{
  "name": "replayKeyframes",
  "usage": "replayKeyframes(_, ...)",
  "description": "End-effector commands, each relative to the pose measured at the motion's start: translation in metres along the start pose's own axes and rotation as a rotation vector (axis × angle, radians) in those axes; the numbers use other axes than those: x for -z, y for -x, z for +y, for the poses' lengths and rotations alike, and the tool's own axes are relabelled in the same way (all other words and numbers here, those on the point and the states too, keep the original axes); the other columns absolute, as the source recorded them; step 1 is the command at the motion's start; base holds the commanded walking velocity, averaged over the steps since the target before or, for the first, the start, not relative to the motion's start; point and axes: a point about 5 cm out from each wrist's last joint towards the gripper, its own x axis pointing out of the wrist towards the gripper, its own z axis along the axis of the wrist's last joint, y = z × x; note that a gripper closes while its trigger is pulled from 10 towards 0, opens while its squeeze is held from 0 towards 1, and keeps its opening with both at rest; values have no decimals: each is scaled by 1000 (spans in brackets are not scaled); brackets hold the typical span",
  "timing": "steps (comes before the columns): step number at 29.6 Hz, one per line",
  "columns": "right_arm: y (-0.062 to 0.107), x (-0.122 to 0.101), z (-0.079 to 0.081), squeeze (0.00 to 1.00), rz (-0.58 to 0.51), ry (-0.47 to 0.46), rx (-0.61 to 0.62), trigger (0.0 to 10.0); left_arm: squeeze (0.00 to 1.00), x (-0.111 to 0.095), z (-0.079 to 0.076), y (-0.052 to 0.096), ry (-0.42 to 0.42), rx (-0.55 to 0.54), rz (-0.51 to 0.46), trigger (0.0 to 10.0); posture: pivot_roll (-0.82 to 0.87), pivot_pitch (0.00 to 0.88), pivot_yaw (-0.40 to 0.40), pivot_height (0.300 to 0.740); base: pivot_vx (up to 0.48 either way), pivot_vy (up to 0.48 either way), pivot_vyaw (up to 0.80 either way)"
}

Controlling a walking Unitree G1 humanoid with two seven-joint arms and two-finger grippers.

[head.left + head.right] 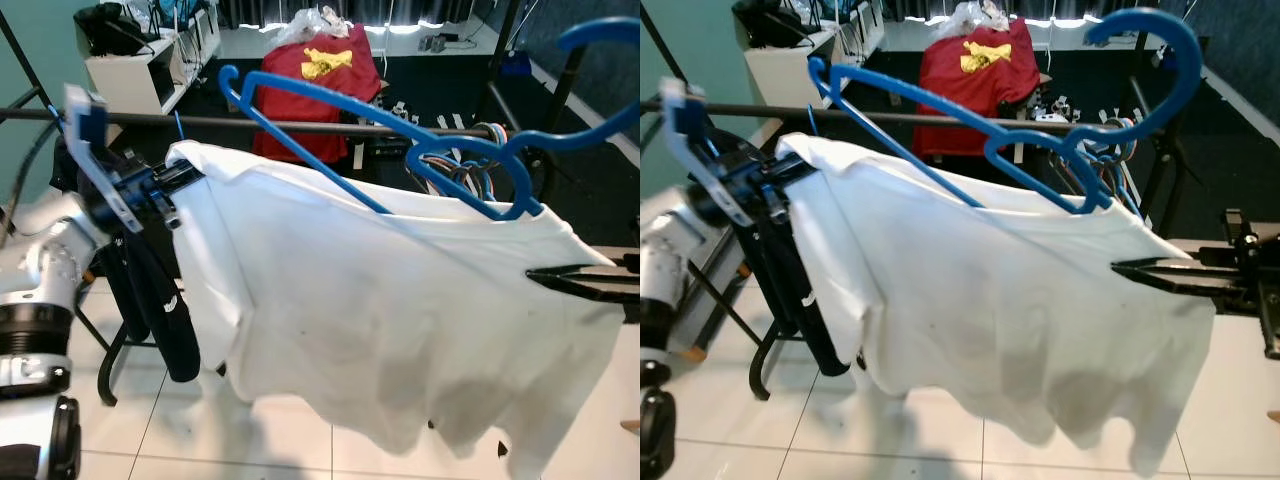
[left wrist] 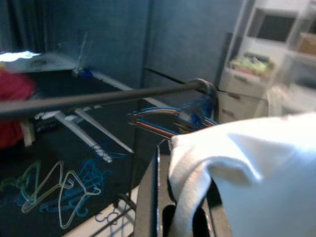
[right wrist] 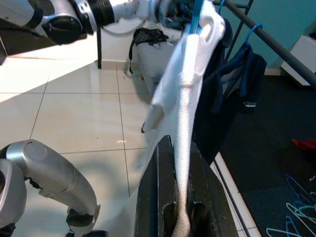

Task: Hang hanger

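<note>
White shirt [image 1: 400, 320] on blue hanger [image 1: 330, 140] stretches between both grippers in the left eye view, in front of the dark rail [image 1: 300, 124], hook not on it; left gripper [image 1: 165, 185] holds one shoulder. Right eye view: right gripper [image 1: 1130, 268] pinches the other side, red shirt [image 1: 975, 75] behind. Left wrist view: jaws clenched on white fabric, rail close, spare hangers [image 2: 59, 192] on the floor. Right wrist view: jaws clenched on a fabric fold, dark garment [image 3: 237, 94] on the rail.

Head cameras look down; wrist cameras close on shirt [image 1: 400, 300].
</note>
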Motion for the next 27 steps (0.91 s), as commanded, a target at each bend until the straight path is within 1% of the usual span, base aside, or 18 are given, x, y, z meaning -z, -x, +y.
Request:
replayKeyframes(1,3,-8,2,0,-32,37,-6,0,0,10,14,7,62,-155,13,2824,-83,85,24,740,0,0,0)
replayKeyframes(3,3,-8,2,0,-32,37,-6,0,0,10,14,7,62,-155,13,2824,-83,85,24,740,0,0,0)
replayKeyframes(4,3,-8,1,0,-33,39,8,0,0,15,11,6,102,-139,9,4902,-85,88,24,740,0,0,0)
replayKeyframes(5,1,-5,-2,0,-17,33,30,0,0,21,-7,6,90,15,37,10000,-85,89,23,740,0,0,0)
replayKeyframes(6,1,-5,-2,0,-17,33,30,0,0,21,-7,6,90,15,37,10000,-85,89,23,740,0,0,0)
replayKeyframes(7,0,-1,-4,0,7,20,41,0,0,26,-28,8,40,180,69,10000,-85,91,20,740,0,0,0)
replayKeyframes(8,0,-1,-4,0,7,20,41,0,0,26,-28,8,40,180,69,10000,-85,91,20,740,0,0,0)
replayKeyframes(9,-3,8,-5,0,75,-2,51,0,0,33,-49,14,17,350,108,10000,-84,93,18,740,0,0,0)
replayKeyframes(10,-3,8,-5,0,75,-2,51,0,0,33,-49,14,17,350,108,10000,-84,93,18,740,0,0,0)
replayKeyframes(11,-6,22,-6,0,170,-30,56,0,1000,38,-66,20,27,485,157,10000,-87,95,16,740,0,0,0)
replayKeyframes(12,-6,22,-6,0,170,-30,56,0,1000,38,-66,20,27,485,157,10000,-87,95,16,740,0,0,0)
replayKeyframes(13,-9,36,-6,0,255,-56,53,0,1000,41,-78,29,28,600,212,10000,-90,94,14,740,0,0,0)
replayKeyframes(14,-9,36,-6,0,255,-56,53,0,1000,41,-78,29,28,600,212,10000,-90,94,14,740,0,0,0)
replayKeyframes(15,-12,48,-6,0,312,-78,45,0,1000,43,-83,37,14,668,279,10000,-88,95,12,740,0,0,0)
replayKeyframes(19,-19,57,-6,0,336,-96,20,0,1000,44,-78,49,-58,716,394,10000,-84,93,11,740,0,0,0)
replayKeyframes(20,-19,57,-6,0,336,-96,20,0,1000,44,-78,49,-58,716,394,10000,-84,93,11,740,0,0,0)
replayKeyframes(22,-26,63,-5,0,347,-105,-17,0,1000,27,-70,44,-151,675,349,10000,-81,91,10,740,0,0,0)
replayKeyframes(27,-34,70,-4,0,370,-111,-55,0,1000,10,-77,31,-178,670,237,10000,-82,88,13,740,0,0,0)
